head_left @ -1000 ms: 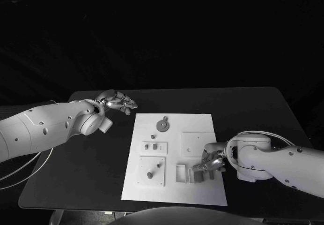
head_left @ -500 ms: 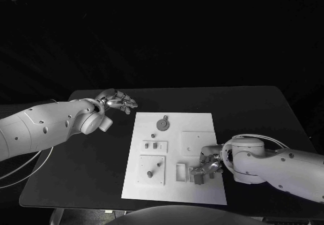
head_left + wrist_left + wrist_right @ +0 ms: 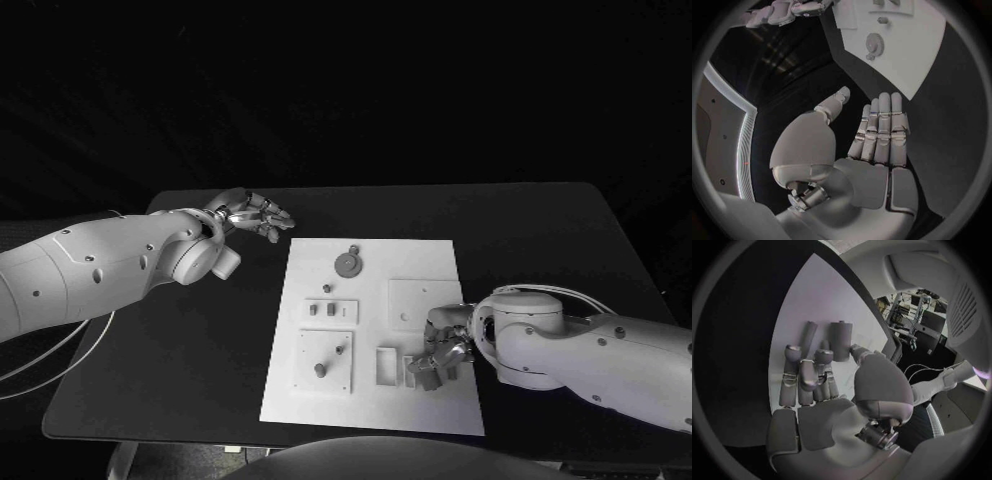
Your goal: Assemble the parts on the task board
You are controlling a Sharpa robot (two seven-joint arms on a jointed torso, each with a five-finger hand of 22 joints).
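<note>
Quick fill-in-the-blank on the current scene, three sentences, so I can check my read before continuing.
1. The task board lies on a black ____.
2. The ____ hand is over the board's near end, by the small parts.
3. The left hand is off the board, holding ____.

Missing words: table; right; nothing

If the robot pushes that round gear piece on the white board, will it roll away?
Probably not. The gear lies flat on the board, so a push would likely slide it. It looks small and stiff, so probably light. Stood on its edge, it might roll.
</note>
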